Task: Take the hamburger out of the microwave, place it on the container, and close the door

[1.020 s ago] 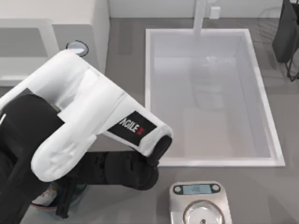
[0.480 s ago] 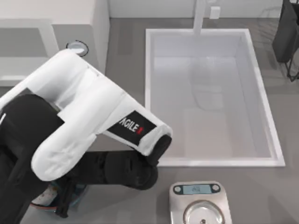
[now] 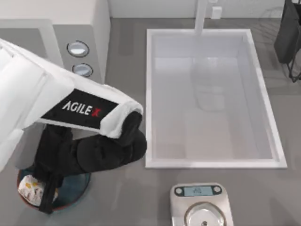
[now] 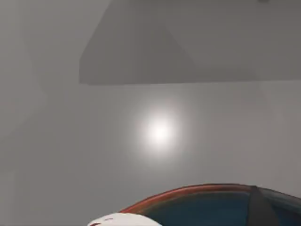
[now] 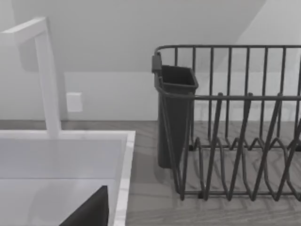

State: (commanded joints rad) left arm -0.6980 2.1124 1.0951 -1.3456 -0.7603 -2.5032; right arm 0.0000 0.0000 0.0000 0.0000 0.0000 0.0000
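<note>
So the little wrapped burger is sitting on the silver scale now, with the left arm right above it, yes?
Not quite. In the top view the hamburger lies in the container, the blue bowl at the table's left, not on the silver scale. The left arm is indeed right above it.

The left arm has swung toward the top view's left, uncovering the microwave's [image 3: 89, 28] second dial. Its hand [image 3: 47, 200] now hangs over the container [image 3: 80, 181], where the hamburger [image 3: 29, 188] has come into view.
</note>
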